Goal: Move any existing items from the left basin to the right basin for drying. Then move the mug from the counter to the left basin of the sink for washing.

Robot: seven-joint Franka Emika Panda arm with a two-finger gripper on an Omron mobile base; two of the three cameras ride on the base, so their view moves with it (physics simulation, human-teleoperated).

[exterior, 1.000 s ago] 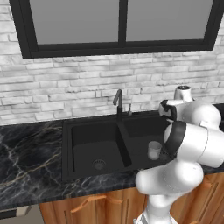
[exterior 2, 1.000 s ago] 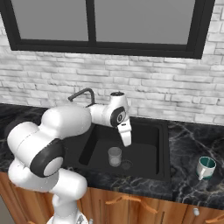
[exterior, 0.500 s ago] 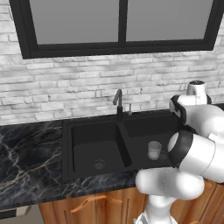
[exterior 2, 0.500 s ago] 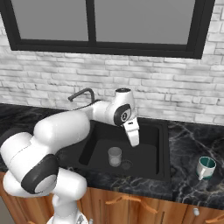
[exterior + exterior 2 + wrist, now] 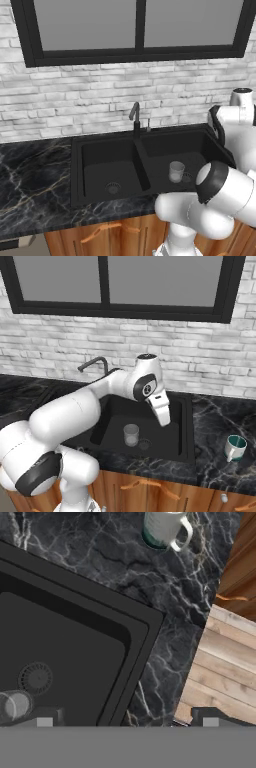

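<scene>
The end effector [image 5: 165, 421], jaws wide and empty, has swung off the cup [image 5: 131, 434], which stands below and behind it in the right basin [image 5: 162, 438]. That step looks done; ahead on the counter [image 5: 165, 587] waits the mug [image 5: 162, 529].

White-grey brick wall [image 5: 75, 107] behind the sink area, mortar lines pale. Black-framed window [image 5: 140, 30] set above it, two grey panes split by a vertical bar; its lower frame rail runs just above the brick. Wooden cabinet fronts [image 5: 110, 232] under the worktop edge, warm brown, with curved wooden handles [image 5: 142, 485]. Plank floor [image 5: 227, 662] in the hand view, pale boards beside the cabinet face.
</scene>
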